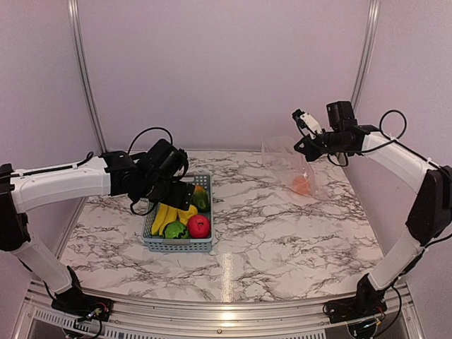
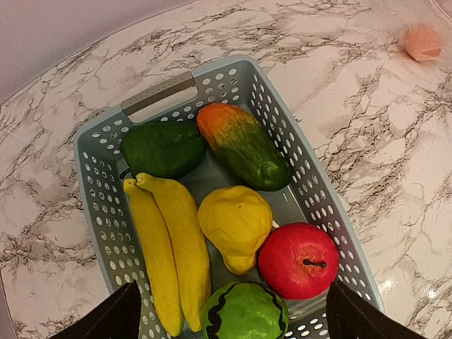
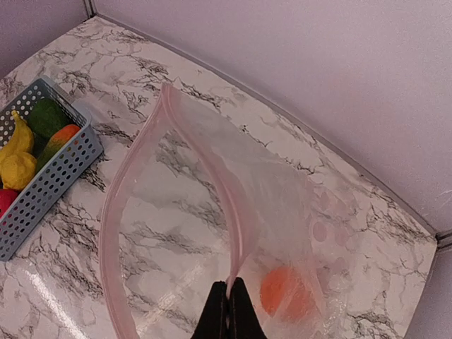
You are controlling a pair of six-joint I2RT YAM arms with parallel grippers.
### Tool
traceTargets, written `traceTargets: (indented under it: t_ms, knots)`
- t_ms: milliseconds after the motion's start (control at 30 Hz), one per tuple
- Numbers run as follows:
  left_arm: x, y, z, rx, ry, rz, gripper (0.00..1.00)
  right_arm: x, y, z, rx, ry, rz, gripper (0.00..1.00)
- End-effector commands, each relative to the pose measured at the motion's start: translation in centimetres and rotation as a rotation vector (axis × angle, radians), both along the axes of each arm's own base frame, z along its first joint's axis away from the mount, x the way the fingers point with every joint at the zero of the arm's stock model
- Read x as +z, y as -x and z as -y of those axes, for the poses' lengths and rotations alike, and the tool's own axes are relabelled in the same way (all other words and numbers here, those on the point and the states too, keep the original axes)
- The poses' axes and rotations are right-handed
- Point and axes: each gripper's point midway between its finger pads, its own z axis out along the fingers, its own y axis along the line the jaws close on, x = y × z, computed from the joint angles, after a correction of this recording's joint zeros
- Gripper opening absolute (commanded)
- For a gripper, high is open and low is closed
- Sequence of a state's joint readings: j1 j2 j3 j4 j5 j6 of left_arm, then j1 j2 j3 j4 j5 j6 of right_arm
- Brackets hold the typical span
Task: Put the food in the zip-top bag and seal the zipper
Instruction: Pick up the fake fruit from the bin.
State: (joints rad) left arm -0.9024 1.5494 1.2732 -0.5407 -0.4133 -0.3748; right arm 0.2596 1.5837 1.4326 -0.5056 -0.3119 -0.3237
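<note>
Pinching the rim of the zip-top bag (image 3: 162, 233) between closed fingers, the right gripper (image 3: 229, 311) holds the clear bag up at the far right of the marble table (image 1: 282, 240). The zipper (image 3: 233, 212) is unsealed and the mouth gapes, with one orange fruit (image 3: 286, 293) lying inside at the bottom. Well apart, the left gripper (image 2: 233, 321) hovers with jaws spread wide over the grey-blue basket (image 2: 311, 191), where bananas (image 2: 169, 247), a red apple (image 2: 298, 260), a striped melon (image 2: 244, 311) and a green pepper (image 2: 162, 147) lie together.
</note>
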Motion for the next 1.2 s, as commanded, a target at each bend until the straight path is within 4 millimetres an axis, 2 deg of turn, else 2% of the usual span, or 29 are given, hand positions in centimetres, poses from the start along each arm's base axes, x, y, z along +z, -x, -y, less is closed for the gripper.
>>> traceTargets:
  t_ms: [0,333,533,867,1167]
  knots:
    - [-2.4,3.2,-1.4,-0.06,-0.057,-0.163,0.93,1.8,0.2,-1.4,0.053,-0.062,0.056,0.0]
    - [-6.2,5.7,-2.3,-0.091,-0.135,-0.334,0.94,2.2,2.3,-2.0,0.101,-0.056,0.097,0.0]
    - [-7.9,5.4,-2.8,-0.085,-0.178,-0.374,0.94,2.2,3.3,-2.2,0.134,-0.068,0.099,0.0]
    - [-10.8,5.3,-2.5,-0.113,-0.186,-0.452,0.93,2.0,3.9,-2.4,0.155,-0.075,0.101,0.0]
    - [-12.3,5.4,-1.6,-0.13,-0.17,-0.491,0.89,1.8,3.9,-2.4,0.157,-0.073,0.1,0.0]
